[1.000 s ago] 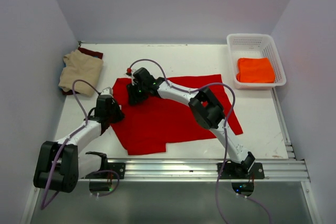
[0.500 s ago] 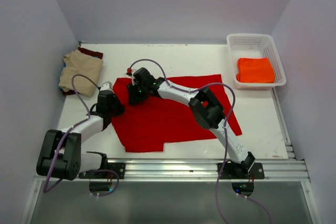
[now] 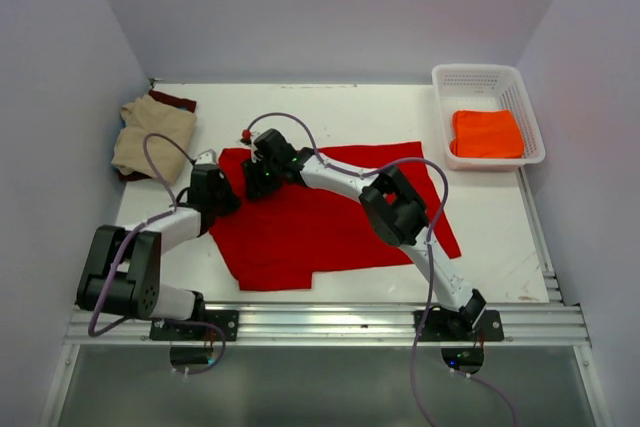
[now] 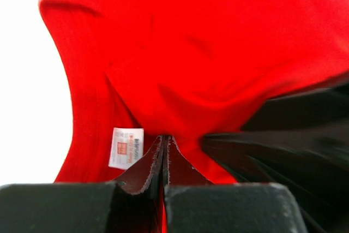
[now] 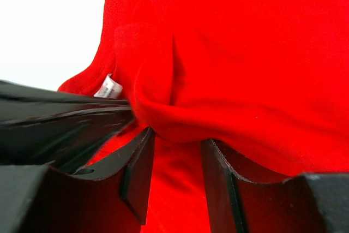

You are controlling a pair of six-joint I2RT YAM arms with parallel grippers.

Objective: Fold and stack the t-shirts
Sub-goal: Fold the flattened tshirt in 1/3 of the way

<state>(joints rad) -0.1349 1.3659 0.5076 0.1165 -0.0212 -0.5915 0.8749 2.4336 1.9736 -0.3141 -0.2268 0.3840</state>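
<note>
White slatted basket (image 3: pixel 480 77) at the table's (image 3: pixel 360 112) far right corner, metal rail (image 3: pixel 330 322) along its near edge.

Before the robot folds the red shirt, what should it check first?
1. Grip of left hand on red shirt: ok, shut on the cloth beside the label.
2. Grip of right hand: cannot tell; a fold sits between its parted fingers.
3. Cloth flat: not ok, bunched at both hands.
4. Gap between the hands: cannot tell, they are very close.
5. Other things out of the way: ok, tan shirt and basket lie apart from the red shirt.
</note>
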